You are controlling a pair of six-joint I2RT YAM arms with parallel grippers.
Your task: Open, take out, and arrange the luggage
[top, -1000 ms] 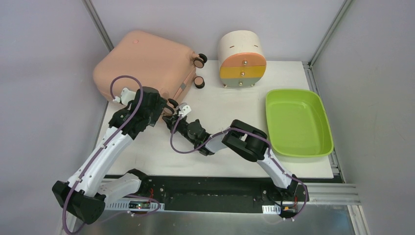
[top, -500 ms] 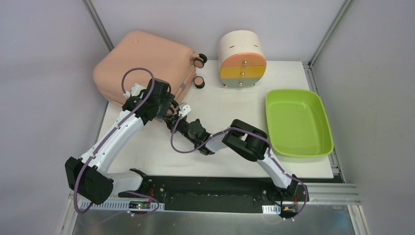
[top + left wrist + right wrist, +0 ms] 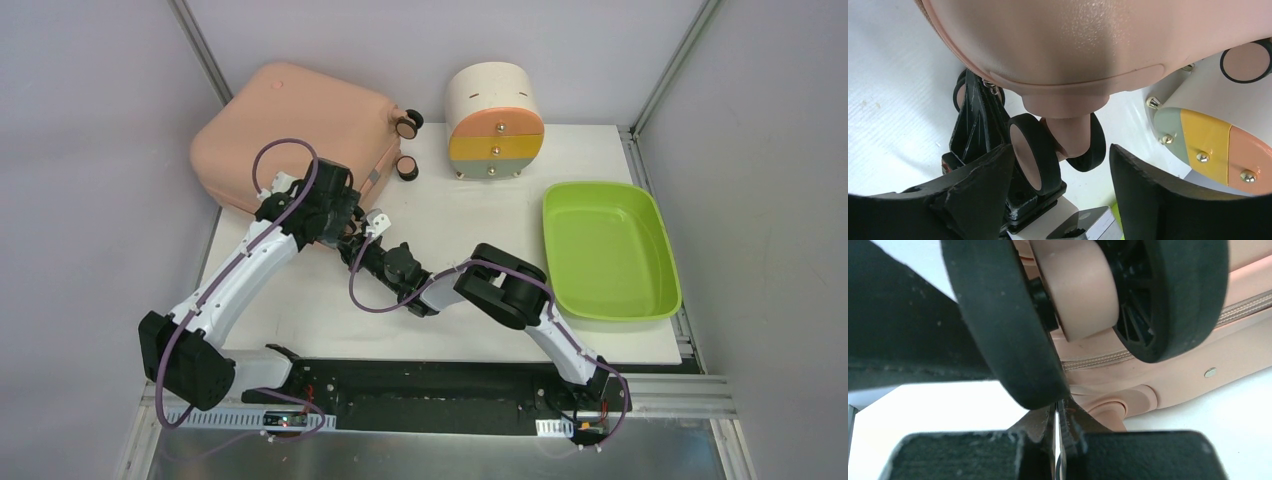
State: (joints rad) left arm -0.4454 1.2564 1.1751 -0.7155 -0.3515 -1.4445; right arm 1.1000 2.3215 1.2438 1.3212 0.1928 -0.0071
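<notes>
You had the luggage [image 3: 290,125] lying flat and shut on the far left corner of the table [image 3: 310,325], easily the biggest thing there. Well to the right of the luggage, and nearer you, lay the green tray [image 3: 605,250]. Just right of the luggage's far wheels [image 3: 407,125] stood the drawer unit [image 3: 490,95], apart from them. Both your arms reached to the luggage's near right corner. Your left gripper [image 3: 1060,155] was at that corner with its jaws spread wide and its fingers [image 3: 978,195] on either side of the luggage's corner wheel [image 3: 1033,155]. That twin wheel sat between them, and you could not tell from the wrist view whether the nearer finger touched it. Your right gripper [image 3: 1056,420] came in low at the same corner, beside that wheel, with its fingers pressed together and only a hairline between them. A small metal piece [image 3: 990,88] showed at their tips against the luggage's seam. The wheel blocked the right wrist view, so you could not tell whether they pinched it.
</notes>
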